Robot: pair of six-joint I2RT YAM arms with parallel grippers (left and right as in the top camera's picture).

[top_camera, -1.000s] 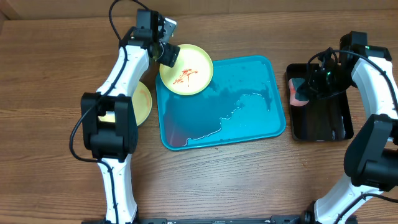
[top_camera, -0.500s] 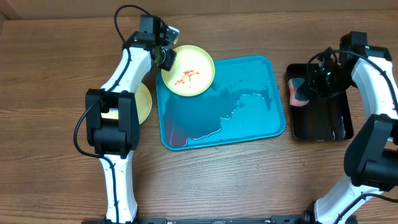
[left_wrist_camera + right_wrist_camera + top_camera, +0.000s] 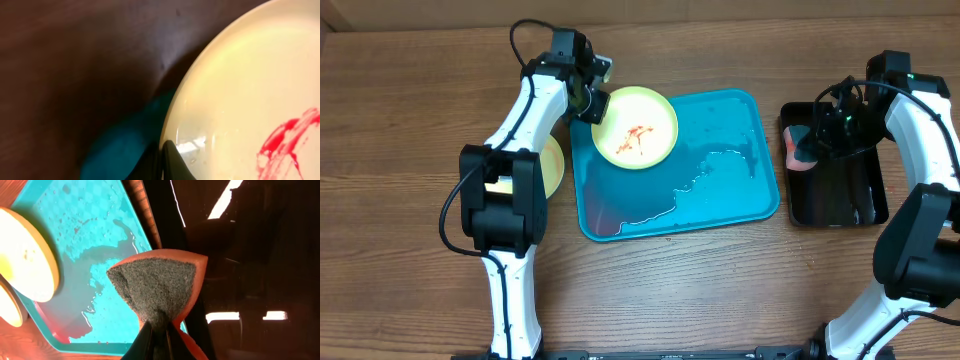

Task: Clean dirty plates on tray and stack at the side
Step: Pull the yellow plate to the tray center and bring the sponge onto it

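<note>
A pale yellow-green plate (image 3: 636, 140) smeared with red sauce lies over the back left corner of the turquoise tray (image 3: 720, 190). My left gripper (image 3: 592, 102) is shut on this plate's back left rim. In the left wrist view its dark fingertips (image 3: 169, 159) pinch the plate (image 3: 250, 90) edge, with the tray (image 3: 120, 147) below. A second yellow-green plate (image 3: 552, 165) rests on the table left of the tray, partly hidden by the left arm. My right gripper (image 3: 159, 330) is shut on an orange sponge (image 3: 155, 285) with a grey scrub face, held over the black tray (image 3: 835, 195).
Water pools on the turquoise tray's floor (image 3: 100, 255), with a reddish tint at its front left corner (image 3: 603, 222). The black tray stands right of the turquoise one. Wooden table surrounds both.
My left gripper has shut on the plate's rim and moved it right and toward the front, further onto the tray. The right arm and sponge have not moved.
</note>
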